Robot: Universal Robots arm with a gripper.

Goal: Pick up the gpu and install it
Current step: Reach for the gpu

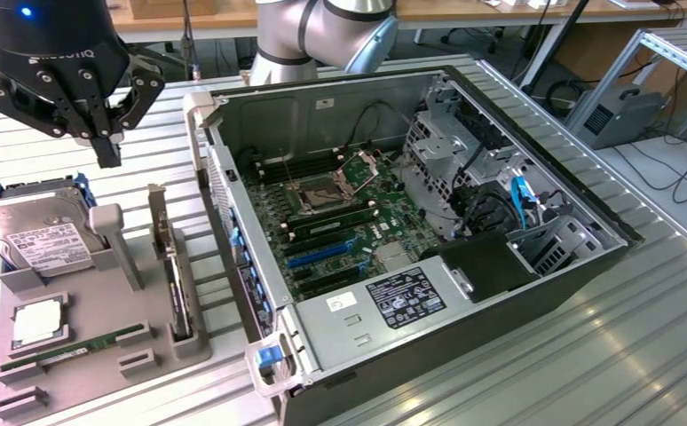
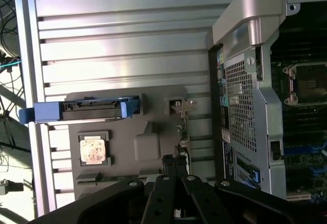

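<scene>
The gpu (image 1: 174,282) is a thin dark card standing on edge in a slot of the grey holder (image 1: 95,355), at the exterior view's left, beside the open computer case (image 1: 438,293). In the wrist view the gpu (image 2: 181,131) shows edge-on, with its silver bracket toward the far end. My gripper (image 1: 108,149) hangs above the far end of the holder, well above the card and apart from it. Its fingers (image 2: 164,169) are shut together with nothing between them.
A silver hard drive (image 1: 38,238) in a blue caddy (image 2: 92,109) stands in the holder beside a square processor chip (image 1: 35,321) and a green memory stick (image 1: 71,351). The motherboard (image 1: 343,222) lies exposed in the case. The slatted metal table (image 1: 627,337) extends around it.
</scene>
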